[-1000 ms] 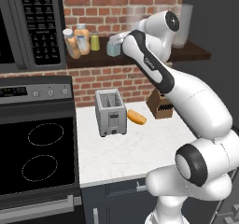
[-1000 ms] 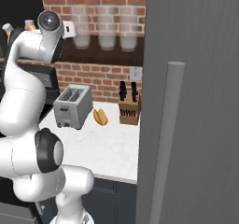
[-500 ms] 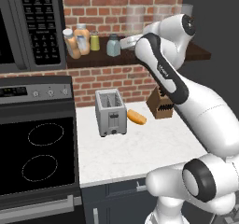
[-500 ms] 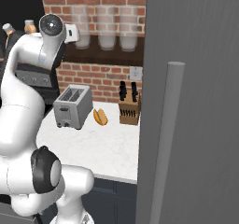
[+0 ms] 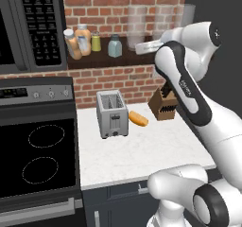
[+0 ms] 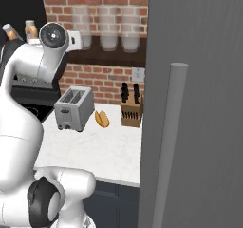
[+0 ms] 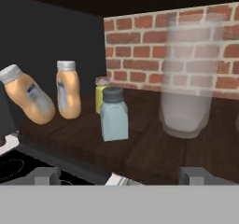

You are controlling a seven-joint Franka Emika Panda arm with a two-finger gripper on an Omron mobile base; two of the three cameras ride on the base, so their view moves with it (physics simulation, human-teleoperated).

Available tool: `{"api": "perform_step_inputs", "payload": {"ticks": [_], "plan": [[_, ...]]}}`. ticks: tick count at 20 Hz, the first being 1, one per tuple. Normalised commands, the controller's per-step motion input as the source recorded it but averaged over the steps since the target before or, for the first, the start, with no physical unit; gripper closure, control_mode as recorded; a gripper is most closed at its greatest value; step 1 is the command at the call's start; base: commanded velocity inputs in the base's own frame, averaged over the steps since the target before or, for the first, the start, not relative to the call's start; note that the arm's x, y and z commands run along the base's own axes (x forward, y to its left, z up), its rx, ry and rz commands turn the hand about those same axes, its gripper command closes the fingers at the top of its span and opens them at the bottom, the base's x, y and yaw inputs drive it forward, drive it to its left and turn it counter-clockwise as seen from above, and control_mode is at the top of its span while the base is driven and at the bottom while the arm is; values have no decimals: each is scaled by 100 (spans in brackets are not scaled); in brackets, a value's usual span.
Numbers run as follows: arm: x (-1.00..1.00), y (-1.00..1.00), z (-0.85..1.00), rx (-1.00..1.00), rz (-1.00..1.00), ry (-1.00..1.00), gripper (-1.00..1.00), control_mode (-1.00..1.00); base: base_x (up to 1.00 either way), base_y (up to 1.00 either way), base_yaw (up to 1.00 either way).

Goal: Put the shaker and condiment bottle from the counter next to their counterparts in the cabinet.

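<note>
Gripper (image 7: 120,175): jaws spread wide, nothing between them; raised level with the shelf and pointed at it.
Cabinet (image 7: 154,148): dark wooden shelf with red brick back wall, directly ahead of the hand.
Shaker (image 7: 114,115): pale blue-grey glass with dark grey cap, upright on the shelf, straight ahead of the fingertips and apart from them.
Yellow-green shaker (image 7: 103,94): upright just behind the blue-grey shaker, partly hidden by it.
Condiment bottle (image 7: 68,96): slim, orange, white cap; upright on the shelf, ahead and left of the hand, just beside the yellow-green shaker.
Wider orange bottle (image 7: 28,95): tilted, cap leaning outward, at the shelf's left end beyond the slim bottle.
Glass jar (image 7: 186,88): tall, clear, upright, ahead and right of the hand.
Toaster (image 5: 112,113): on the counter below the hand.
Knife block (image 5: 163,104): on the counter, below the arm.
</note>
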Motion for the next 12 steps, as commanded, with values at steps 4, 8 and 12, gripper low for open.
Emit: {"api": "perform_step_inputs", "payload": {"ticks": [4,8,12], "plan": [[-61,-20,0,4,0,-4,-100,-100,0,0,0],[-66,-17,0,5,0,-4,-100,-100,0,0,0],[-67,-17,0,6,0,-3,-100,-100,0,0,0]]}}
